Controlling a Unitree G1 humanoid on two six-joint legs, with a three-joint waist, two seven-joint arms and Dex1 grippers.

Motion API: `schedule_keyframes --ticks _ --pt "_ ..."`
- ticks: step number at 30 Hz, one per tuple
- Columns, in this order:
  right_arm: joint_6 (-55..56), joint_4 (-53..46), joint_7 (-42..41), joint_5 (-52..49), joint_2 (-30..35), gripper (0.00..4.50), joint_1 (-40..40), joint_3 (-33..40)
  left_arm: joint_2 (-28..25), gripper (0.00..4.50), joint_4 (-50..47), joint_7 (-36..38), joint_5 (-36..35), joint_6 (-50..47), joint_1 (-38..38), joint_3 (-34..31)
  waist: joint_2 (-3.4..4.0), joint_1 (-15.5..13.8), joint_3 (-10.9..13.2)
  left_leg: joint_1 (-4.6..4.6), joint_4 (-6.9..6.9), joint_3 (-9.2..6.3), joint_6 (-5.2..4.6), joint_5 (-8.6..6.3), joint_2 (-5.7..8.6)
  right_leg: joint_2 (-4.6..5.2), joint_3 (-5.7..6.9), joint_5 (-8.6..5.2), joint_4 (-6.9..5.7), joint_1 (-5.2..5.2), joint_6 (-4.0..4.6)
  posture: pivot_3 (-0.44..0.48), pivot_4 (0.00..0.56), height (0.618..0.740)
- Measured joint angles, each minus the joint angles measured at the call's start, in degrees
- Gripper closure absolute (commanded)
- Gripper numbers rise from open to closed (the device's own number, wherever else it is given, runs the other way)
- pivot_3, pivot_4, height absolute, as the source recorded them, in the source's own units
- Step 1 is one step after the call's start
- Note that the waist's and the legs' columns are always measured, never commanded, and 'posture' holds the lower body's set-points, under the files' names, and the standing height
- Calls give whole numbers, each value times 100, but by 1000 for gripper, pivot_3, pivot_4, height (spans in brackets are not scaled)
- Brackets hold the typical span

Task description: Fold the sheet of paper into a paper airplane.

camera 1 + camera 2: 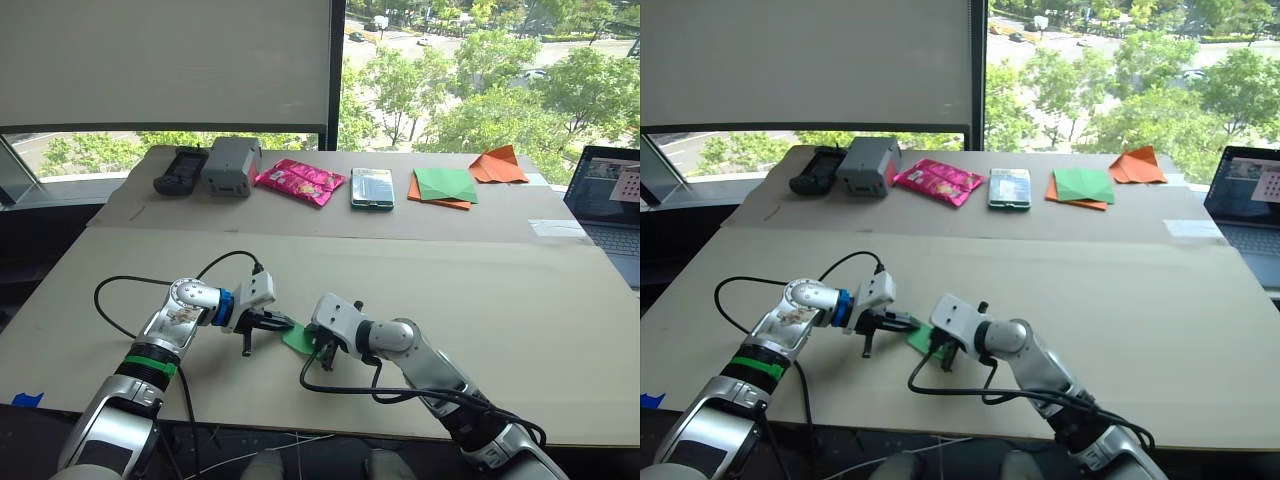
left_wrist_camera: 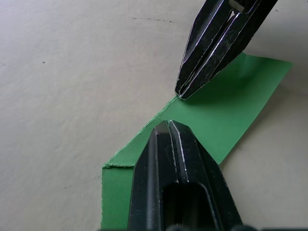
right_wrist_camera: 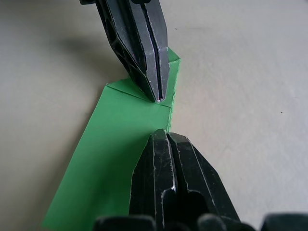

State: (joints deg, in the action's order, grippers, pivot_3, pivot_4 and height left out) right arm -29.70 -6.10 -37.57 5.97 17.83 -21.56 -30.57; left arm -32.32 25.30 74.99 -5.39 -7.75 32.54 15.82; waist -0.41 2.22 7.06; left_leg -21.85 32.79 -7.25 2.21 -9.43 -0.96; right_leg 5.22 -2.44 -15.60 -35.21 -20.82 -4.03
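Office or lab room in upper storey of building. Large window [image 1: 480,70] at 12 o'clock looks down on treetops and street with cars; roller blind [image 1: 165,62] drawn over its 11 o'clock part. Plain beige worktop [image 1: 480,330]. Open laptop [image 1: 612,205] at 2 o'clock. Along far edge: grey device [image 1: 231,165], pink packet [image 1: 300,181], folded papers [image 1: 445,186].

A bright green sheet of paper [image 1: 298,338] lies on a pale beige tabletop [image 1: 500,320], pinned between the black fingers of the left pincer [image 1: 262,322] and right pincer [image 1: 322,352]. Farther back sit a green-and-orange pair of sheets [image 1: 443,187], an orange paper plane [image 1: 498,166], a pink patterned packet [image 1: 299,181] and a grey box [image 1: 231,165].
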Motion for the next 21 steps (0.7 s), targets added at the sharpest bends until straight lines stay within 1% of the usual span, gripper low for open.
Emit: schedule_keyframes --ticks 7,9,11,18,21 --pt "-106 -352 -62 -61 180 4489 304 144 -35 4500 -82 5 2 0 -57 0 0 -18 -9 1 0 0 1 -1 2 3 0 -11 3 8 -3 0 150 736" --pt "-117 -444 -68 -66 217 4489 409 200 -43 4500 -97 7 2 0 -69 0 1 -33 -13 0 0 0 1 -1 2 4 1 -15 5 9 4 0 150 736" --pt "-150 -585 -72 -80 303 4489 517 246 -60 4500 -127 9 2 0 -90 0 3 -52 -15 1 0 1 1 -1 3 6 1 -31 7 11 28 0 150 736" --pt "-313 -992 -90 -203 564 4489 835 421 -97 4500 -181 14 2 -2 -122 4 0 -157 -17 -2 0 1 2 -2 5 8 2 -36 14 15 28 0 150 736" --pt "-342 -1126 -90 -225 658 4489 937 449 -97 4500 -201 8 3 -6 -140 3 -1 -157 -18 0 0 2 3 -2 6 10 2 -40 16 18 32 0 150 736"
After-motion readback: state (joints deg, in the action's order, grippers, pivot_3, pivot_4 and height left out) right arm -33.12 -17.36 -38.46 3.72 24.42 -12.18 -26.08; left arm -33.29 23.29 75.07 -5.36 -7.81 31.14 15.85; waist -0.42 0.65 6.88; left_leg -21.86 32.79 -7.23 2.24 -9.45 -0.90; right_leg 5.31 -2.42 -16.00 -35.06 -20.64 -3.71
